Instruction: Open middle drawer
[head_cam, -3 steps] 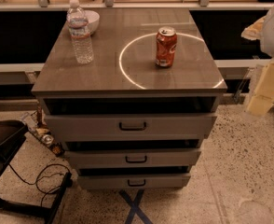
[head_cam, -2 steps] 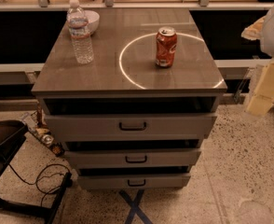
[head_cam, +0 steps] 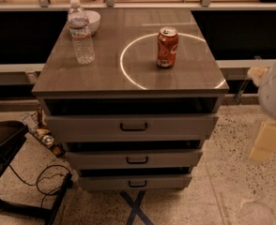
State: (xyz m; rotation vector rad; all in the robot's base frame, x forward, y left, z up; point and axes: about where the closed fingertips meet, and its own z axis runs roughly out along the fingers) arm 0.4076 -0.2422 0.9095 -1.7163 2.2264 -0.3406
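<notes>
The wood-topped cabinet (head_cam: 105, 78) stands in the middle with three grey drawers. The middle drawer (head_cam: 175, 158) is the second one down; its flat front sits in line with the others and has a small dark bar handle (head_cam: 137, 160). A dark gap shows above it. The top drawer (head_cam: 185, 125) and the bottom drawer (head_cam: 166, 182) look the same. My gripper (head_cam: 265, 142) is a blurred white and cream shape at the right edge. It hangs beside the cabinet a little above cabinet-top height, well apart from the handle and touching nothing.
On the cabinet top stand a water bottle (head_cam: 80, 32), a white bowl (head_cam: 93, 20) and a red soda can (head_cam: 167, 47) inside a ring of light. A dark chair (head_cam: 2, 144) and cables (head_cam: 44, 182) lie at the left. Blue tape (head_cam: 137, 210) marks the floor.
My gripper at the right edge has moved down, but is still above cabinet-top height. The drawers and the things on top have not moved.
</notes>
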